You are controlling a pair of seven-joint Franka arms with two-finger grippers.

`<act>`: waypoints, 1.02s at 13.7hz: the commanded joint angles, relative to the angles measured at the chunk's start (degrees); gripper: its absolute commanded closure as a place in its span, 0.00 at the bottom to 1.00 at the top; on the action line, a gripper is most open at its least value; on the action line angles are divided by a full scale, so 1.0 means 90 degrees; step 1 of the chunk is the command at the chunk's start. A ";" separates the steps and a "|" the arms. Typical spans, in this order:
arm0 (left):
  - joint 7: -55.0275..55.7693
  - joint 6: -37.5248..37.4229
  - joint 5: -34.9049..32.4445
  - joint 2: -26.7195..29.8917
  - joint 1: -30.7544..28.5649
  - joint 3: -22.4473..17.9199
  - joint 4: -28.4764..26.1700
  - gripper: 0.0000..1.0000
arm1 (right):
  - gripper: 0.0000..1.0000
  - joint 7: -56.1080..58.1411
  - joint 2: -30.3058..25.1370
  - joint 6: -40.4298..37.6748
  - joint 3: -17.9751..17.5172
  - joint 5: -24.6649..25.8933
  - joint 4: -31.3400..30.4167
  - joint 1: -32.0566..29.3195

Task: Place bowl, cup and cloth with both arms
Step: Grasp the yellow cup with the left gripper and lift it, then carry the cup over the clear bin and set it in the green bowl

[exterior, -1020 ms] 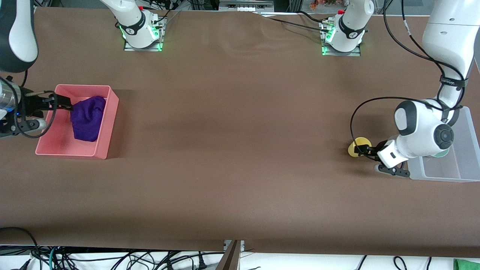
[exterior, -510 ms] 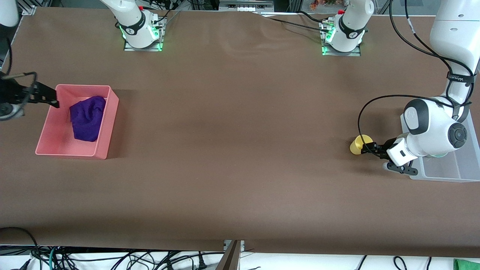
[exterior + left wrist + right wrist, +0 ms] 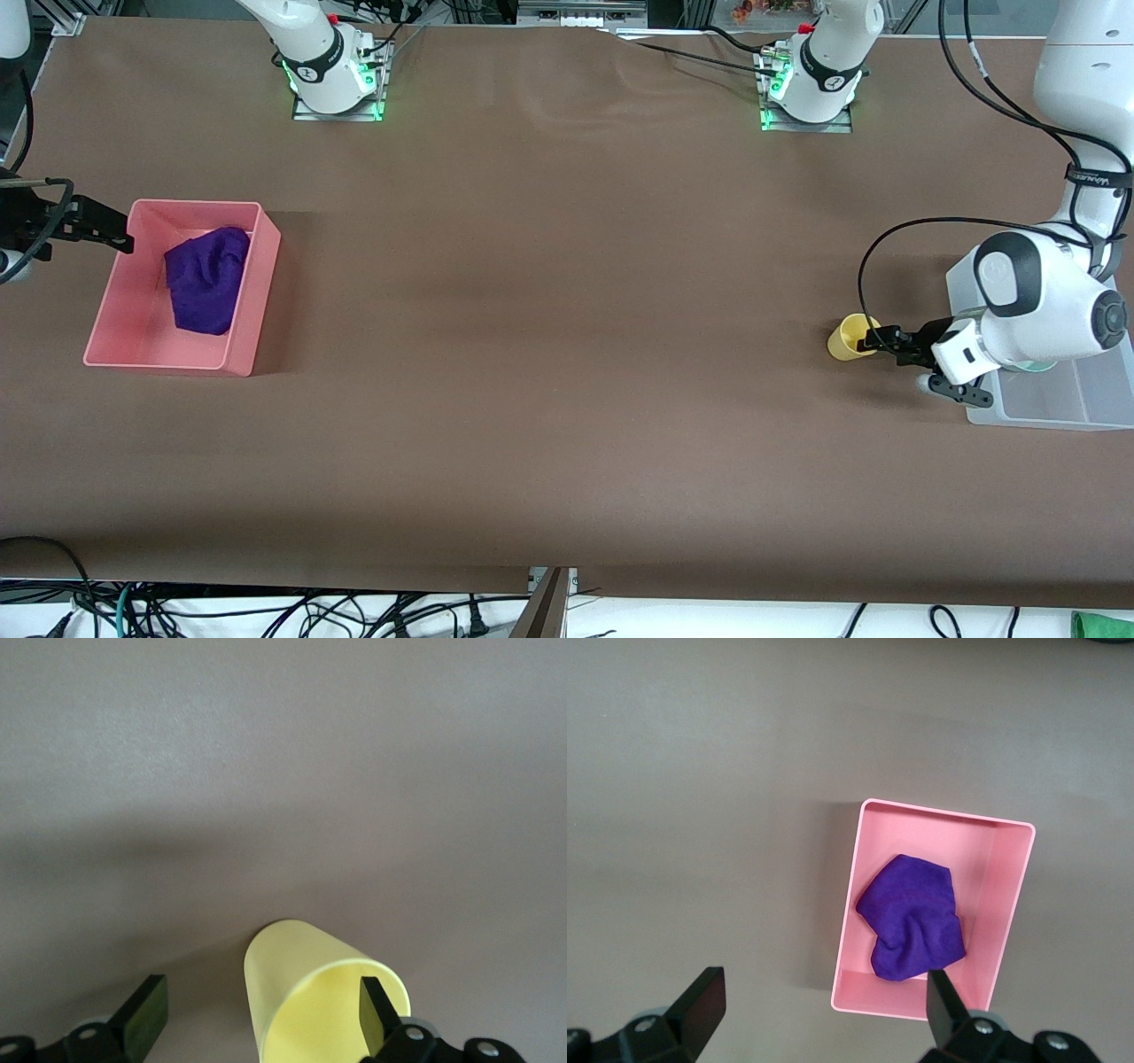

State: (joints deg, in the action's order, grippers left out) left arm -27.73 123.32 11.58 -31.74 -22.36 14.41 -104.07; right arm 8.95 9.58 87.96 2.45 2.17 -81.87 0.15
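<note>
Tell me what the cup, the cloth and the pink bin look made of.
Cup: likely plastic, thin, even yellow wall, matte.
Cloth: soft fabric, purple, wrinkled and bunched.
Pink bin: probably molded plastic, rigid straight walls, rounded corners, dull sheen.

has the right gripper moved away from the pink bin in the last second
Yes. The right gripper, open, has risen higher above the pink bin.

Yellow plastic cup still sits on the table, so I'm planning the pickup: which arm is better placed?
Left. The left gripper has open jaws beside the yellow plastic cup; the right gripper is over the pink bin that holds the purple cloth.
</note>
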 commanded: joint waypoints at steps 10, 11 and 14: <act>-0.0103 -0.1451 0.0149 -0.0097 -0.0230 -0.0038 0.0944 1.00 | 0.00 -0.0106 0.0049 -0.0008 -0.0067 -0.0056 0.0024 0.0042; -0.0103 -0.1891 0.0149 -0.0097 -0.0318 -0.0106 0.1286 1.00 | 0.00 -0.0144 0.0049 -0.0018 -0.0067 -0.0056 0.0024 0.0042; -0.0152 -0.3053 0.0023 -0.0116 -0.0611 -0.0272 0.2223 1.00 | 0.00 -0.0184 0.0049 -0.0057 -0.0067 -0.0066 0.0024 0.0032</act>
State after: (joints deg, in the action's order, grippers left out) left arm -28.22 102.22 11.67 -32.40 -26.43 12.59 -89.57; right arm 8.41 10.13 87.98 2.05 2.17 -81.87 0.60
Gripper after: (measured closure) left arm 0.969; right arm 0.000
